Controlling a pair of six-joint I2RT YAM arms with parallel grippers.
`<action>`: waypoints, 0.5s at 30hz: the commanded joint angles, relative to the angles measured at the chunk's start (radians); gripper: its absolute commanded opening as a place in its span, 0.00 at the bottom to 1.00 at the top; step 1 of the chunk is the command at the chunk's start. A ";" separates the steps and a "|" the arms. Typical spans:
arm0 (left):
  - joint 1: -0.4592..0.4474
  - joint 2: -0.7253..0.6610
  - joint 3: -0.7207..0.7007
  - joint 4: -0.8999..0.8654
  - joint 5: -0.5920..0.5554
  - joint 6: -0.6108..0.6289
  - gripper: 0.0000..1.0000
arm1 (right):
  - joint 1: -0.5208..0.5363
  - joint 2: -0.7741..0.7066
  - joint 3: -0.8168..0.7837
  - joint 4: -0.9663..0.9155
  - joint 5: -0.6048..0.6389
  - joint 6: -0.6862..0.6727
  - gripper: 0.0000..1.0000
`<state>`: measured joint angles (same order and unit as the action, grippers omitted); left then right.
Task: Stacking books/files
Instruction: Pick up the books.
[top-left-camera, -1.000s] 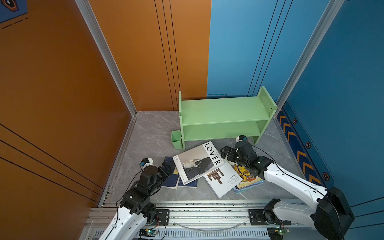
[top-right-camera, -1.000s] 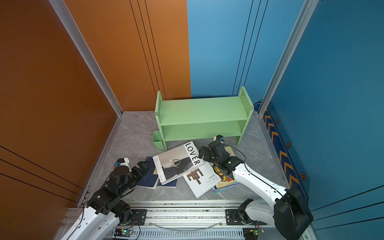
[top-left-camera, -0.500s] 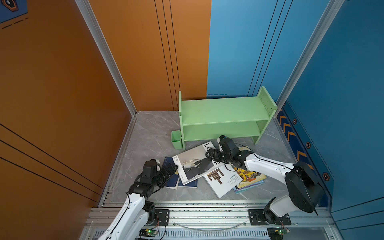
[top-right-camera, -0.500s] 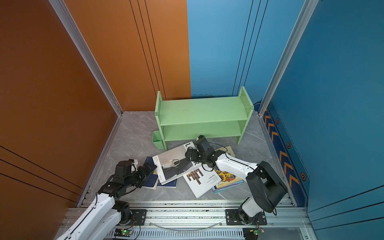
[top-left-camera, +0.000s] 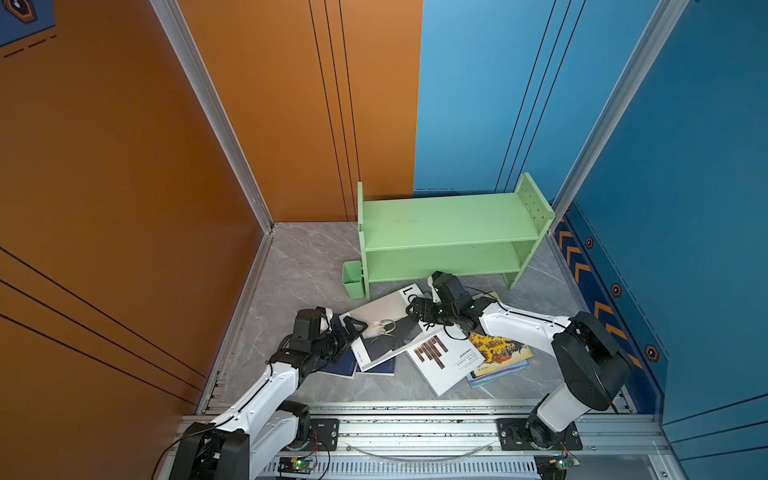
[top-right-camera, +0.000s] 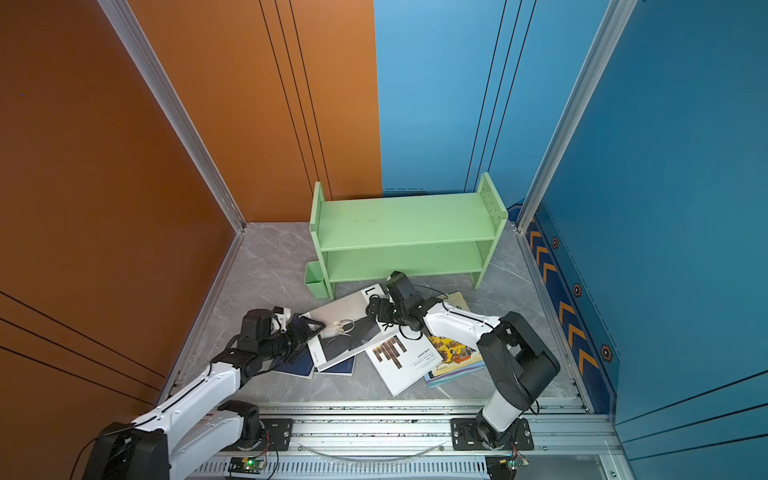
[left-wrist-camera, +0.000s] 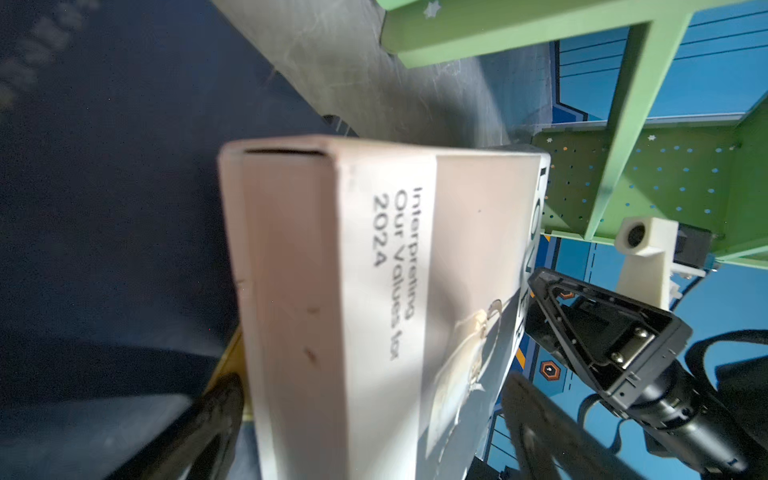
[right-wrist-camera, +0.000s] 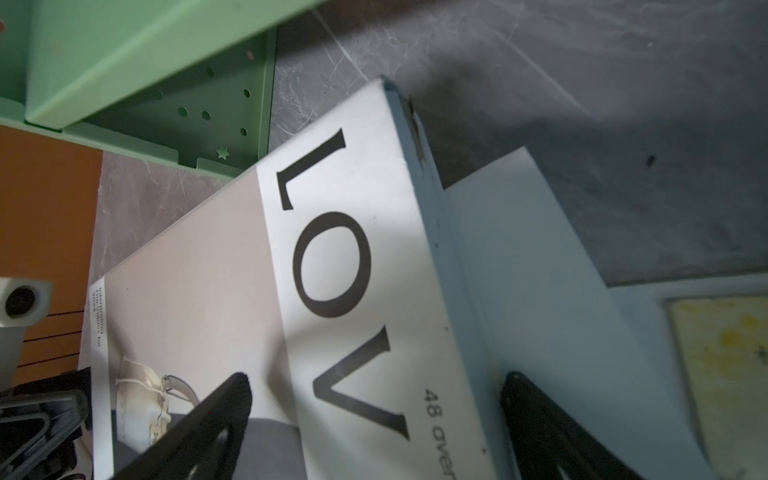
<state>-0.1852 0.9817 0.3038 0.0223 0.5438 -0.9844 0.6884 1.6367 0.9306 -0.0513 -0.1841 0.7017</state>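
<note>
Orange walls (top-left-camera: 124, 187) and blue walls (top-left-camera: 685, 166) close in a grey marbled table (top-left-camera: 299, 266). At its back stands a green shelf (top-left-camera: 440, 216), just beyond the right tool (top-left-camera: 412, 309). Between the two tools lies the thick white "LOVER" book (top-left-camera: 382, 309), resting on the other books. In front of the right tool, on the near side of its arm, lies the white book with brown-black bars (top-left-camera: 444, 361). It overlaps a yellow picture book (top-left-camera: 498, 349) and a thin light-blue book (top-left-camera: 500, 371). Beneath the left tool (top-left-camera: 357, 326) lie two navy books (top-left-camera: 376, 368). A small green cup (top-left-camera: 353, 278) hangs on the shelf's end. Each tool has its jaws spread wide and grips nothing. The right one straddles the book's titled edge, the left one the opposite corner.
</note>
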 joint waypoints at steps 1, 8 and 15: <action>-0.011 0.014 0.028 0.089 0.064 0.006 0.98 | 0.003 0.020 0.024 0.025 -0.048 -0.010 0.96; -0.023 -0.026 0.057 0.112 0.093 -0.005 0.98 | -0.005 0.038 0.030 0.056 -0.096 0.011 0.96; -0.024 -0.117 0.072 0.075 0.088 -0.041 0.88 | -0.027 0.041 0.022 0.100 -0.146 0.035 0.96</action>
<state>-0.1993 0.8967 0.3294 0.0929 0.6014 -1.0172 0.6621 1.6650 0.9417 0.0189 -0.2813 0.7216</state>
